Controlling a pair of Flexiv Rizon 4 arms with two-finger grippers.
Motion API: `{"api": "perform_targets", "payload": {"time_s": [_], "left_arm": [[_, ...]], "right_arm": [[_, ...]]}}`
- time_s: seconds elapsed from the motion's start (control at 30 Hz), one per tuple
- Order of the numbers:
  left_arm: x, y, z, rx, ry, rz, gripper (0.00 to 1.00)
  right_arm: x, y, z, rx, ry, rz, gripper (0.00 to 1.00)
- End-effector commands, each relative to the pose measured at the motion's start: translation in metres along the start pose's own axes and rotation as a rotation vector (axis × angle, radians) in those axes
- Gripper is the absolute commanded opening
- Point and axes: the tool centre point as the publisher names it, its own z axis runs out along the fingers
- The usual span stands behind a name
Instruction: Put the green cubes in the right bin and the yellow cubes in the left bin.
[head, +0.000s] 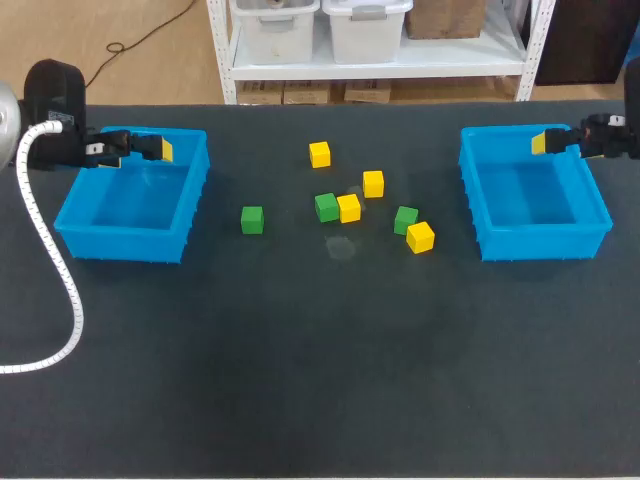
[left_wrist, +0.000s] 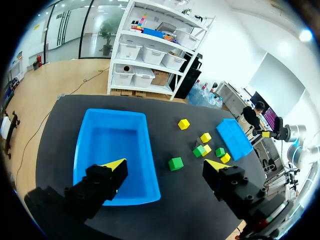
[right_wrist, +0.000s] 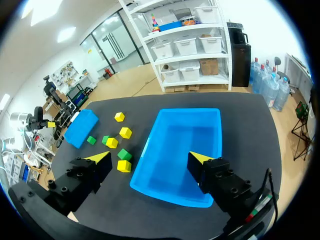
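The left gripper (head: 160, 149) hangs with its fingers spread wide and nothing in them, and the left bin (head: 75, 235) is directly beneath it. Between it and the other gripper the cubes lie loose. Nearest it is a lone green cube (head: 252, 220). Farther off, a second green cube (head: 327, 207) seems to touch a yellow cube (head: 349, 208). The right gripper (head: 545, 142) is equally spread and empty above the right bin (head: 545, 245). The cubes look small, rigid and light, so a pinch across two opposite flat faces should hold. The lone one has room for fingers on every side, while the touching pair is best taken by its free faces.
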Motion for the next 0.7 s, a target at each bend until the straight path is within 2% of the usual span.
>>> {"api": "perform_targets", "payload": {"time_s": [0.03, 0.67, 0.7], "left_arm": [[0.0015, 0.0032, 0.0005, 0.014, -0.008, 0.003, 1.00], [0.0015, 0.0032, 0.0005, 0.014, -0.008, 0.003, 1.00], [0.0015, 0.0032, 0.0005, 0.014, -0.008, 0.003, 1.00]], "right_arm": [[-0.0001, 0.0000, -0.0004, 0.000, 0.001, 0.000, 1.00], [-0.0001, 0.0000, -0.0004, 0.000, 0.001, 0.000, 1.00], [-0.0050, 0.0053, 0.0019, 0.021, 0.001, -0.030, 1.00]]}}
